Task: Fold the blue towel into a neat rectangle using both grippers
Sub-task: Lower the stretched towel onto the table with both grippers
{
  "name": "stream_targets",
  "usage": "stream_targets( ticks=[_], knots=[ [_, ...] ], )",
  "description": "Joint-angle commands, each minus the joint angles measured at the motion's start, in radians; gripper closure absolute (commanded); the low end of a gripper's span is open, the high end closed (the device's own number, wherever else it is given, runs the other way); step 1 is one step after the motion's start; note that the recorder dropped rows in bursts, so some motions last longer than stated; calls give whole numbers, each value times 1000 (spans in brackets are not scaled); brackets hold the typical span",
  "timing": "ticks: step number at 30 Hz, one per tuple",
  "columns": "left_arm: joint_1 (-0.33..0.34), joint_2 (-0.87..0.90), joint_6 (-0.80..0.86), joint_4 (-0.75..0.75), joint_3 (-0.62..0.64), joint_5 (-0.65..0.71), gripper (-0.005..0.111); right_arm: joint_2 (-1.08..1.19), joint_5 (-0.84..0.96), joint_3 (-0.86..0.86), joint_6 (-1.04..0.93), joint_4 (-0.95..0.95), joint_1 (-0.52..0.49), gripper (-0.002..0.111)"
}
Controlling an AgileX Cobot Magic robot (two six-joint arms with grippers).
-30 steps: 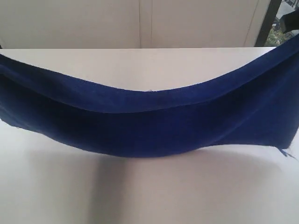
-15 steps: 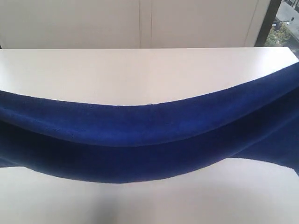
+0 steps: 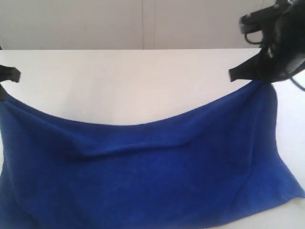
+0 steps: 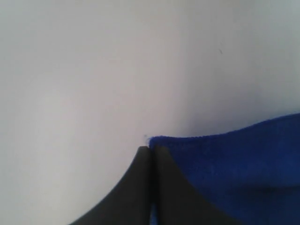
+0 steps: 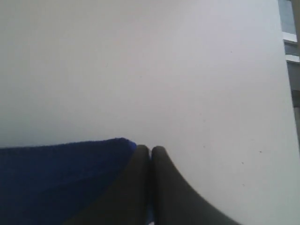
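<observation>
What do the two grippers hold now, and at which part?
Both hold the blue towel: the left gripper pinches one top corner, the right gripper the other; the cloth sags between them.

no readable text or labels anywhere

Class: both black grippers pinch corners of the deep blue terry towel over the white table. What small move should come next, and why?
Probably ease the left gripper and right gripper slightly apart. Each is shut on a top corner of the deep blue terry towel, whose upper edge sags midway above the white table; tautening it should give a cleaner fold.
</observation>
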Motion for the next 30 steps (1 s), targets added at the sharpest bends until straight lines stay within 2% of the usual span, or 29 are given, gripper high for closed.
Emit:
stream_targets(
  ticks=[1,11,16,22,30],
  knots=[
    [1,181,-20,-16,9,-281,107,180,-144,-38,124,-97,-54,108],
    [1,381,-20,-35,9,-683,107,348,-253,-143,145,-106,-128,108],
    [1,409,-20,-35,8,-727,107,369,-323,-164,168,-106,-172,108],
    [1,449,-20,-62,8,-815,107,403,-348,-164,168,-108,-195,108],
    [1,463,-20,-62,8,-933,107,429,-467,-164,168,-108,-202,108]
  ],
)
